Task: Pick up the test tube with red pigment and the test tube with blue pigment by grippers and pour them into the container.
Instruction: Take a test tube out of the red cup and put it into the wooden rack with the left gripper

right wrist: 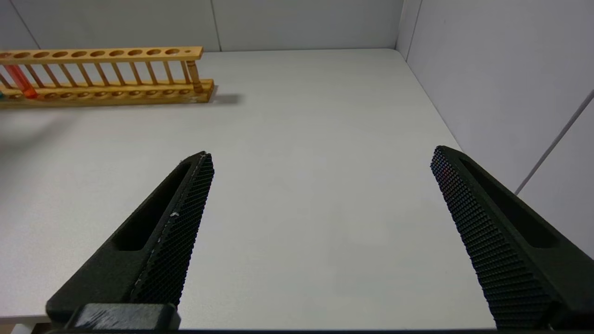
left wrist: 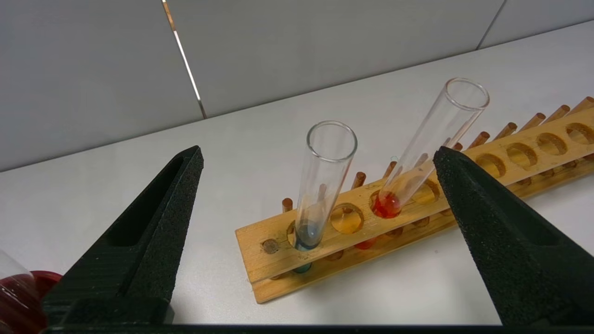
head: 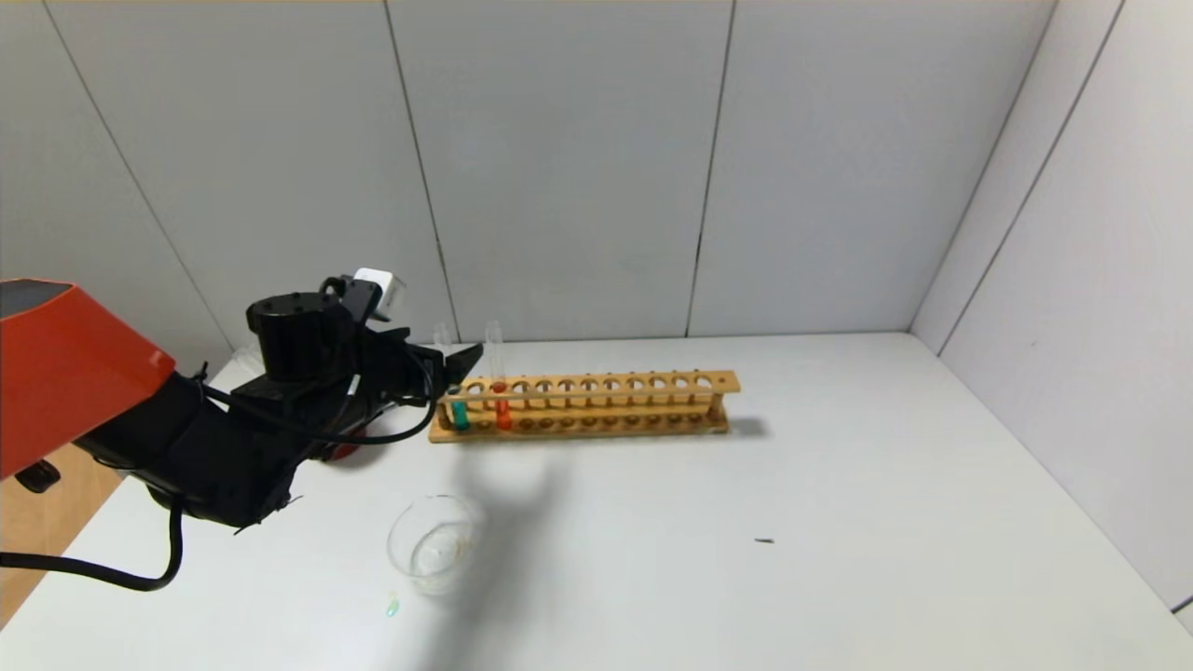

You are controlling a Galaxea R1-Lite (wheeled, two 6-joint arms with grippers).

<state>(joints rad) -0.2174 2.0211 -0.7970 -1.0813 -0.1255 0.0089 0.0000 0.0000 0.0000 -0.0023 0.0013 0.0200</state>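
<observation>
You are looking at one white table point(head: 839, 485) carrying everything. One long wooden test-tube rack point(head: 596, 406) with a single row of round holes is lying just ahead of your left gripper point(left wrist: 318, 155), and only two tubes are standing in it, both at the end nearest that gripper.

Your left gripper, the black claw on the black and orange arm, is hovering above the table with its two fingers spread wide and gripping nothing. Between the fingertips you are seeing both tubes: the slim clear glass test tube with blue pigment point(left wrist: 320, 185), teal liquid at its bottom, is sitting in the end hole, and the slim clear glass test tube with red pigment point(left wrist: 424, 148), orange-red liquid at its bottom, is leaning two holes further along, close to the one fingertip. Neither tube is touching the fingers.

One small round clear glass container point(head: 435, 543) is resting on the table below and slightly beside the left gripper. One dark red cup point(left wrist: 18, 301) is peeking out behind that gripper's base.

Your right gripper point(right wrist: 320, 157) is hanging wide open and holding nothing over bare table, well apart from the rack.
</observation>
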